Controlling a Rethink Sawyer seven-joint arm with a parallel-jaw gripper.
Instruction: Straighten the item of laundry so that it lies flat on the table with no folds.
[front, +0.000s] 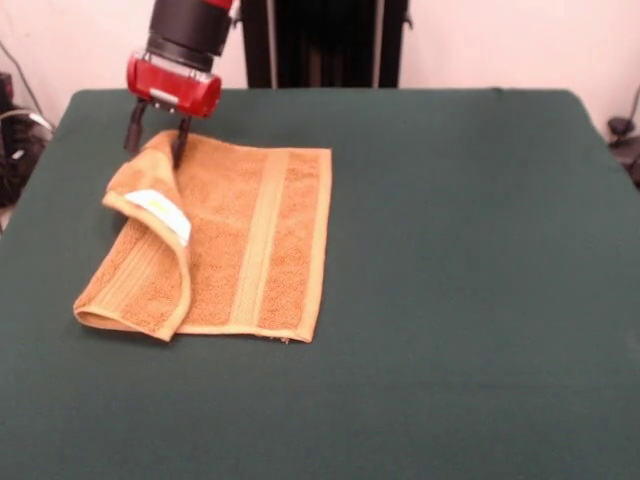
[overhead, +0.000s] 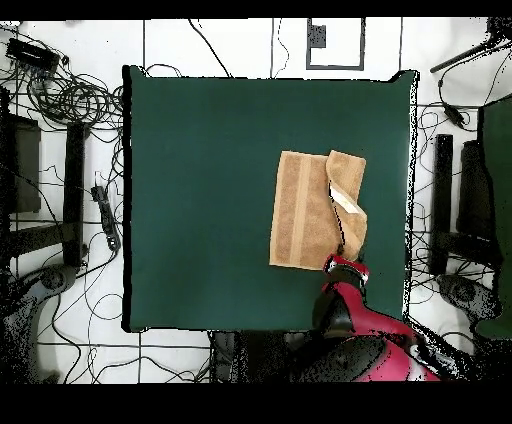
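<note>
While overhead hides them, the front shows fingers (front: 158, 141) open at the towel's (front: 250, 235) far corner; label (front: 160, 212) upturned.

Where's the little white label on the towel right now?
In the front view the white label sits on the folded-over flap at the towel's left side, just below the gripper.

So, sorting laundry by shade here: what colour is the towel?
Orange-tan towel with paler woven bands, clearest in the front view.

A dark green table (front: 450, 250) carries only an orange-tan towel (front: 250, 240), one side folded over
</note>
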